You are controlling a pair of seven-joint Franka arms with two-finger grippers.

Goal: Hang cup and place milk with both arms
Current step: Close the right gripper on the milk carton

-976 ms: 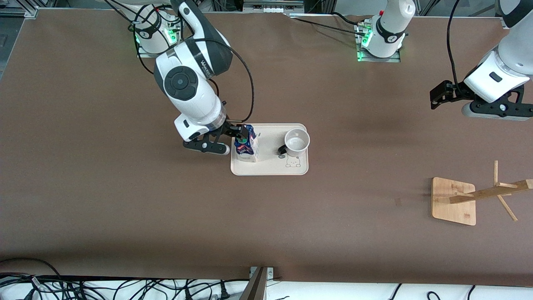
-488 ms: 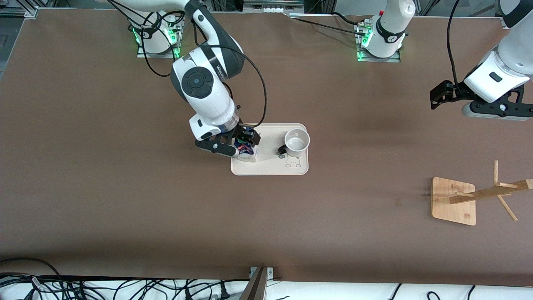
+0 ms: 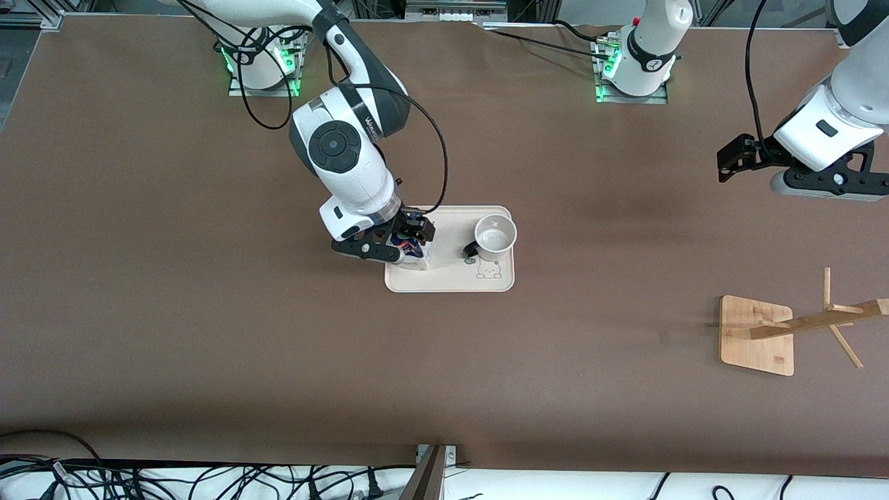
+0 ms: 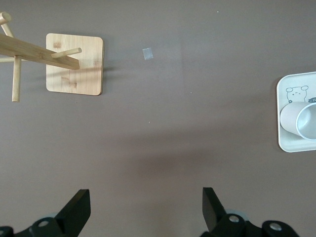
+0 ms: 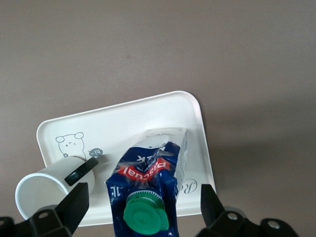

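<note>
Broad brown table (image 3: 208,333), evenly lit overhead.

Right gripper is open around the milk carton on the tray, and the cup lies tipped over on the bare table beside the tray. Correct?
Not quite. The cup stands upright on the tray, not on the bare table; the front view shows it. The right gripper is indeed open around the milk carton on that tray.

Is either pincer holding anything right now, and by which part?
Nothing held. Right pincer open astride the milk; left pincer open over bare table.
</note>
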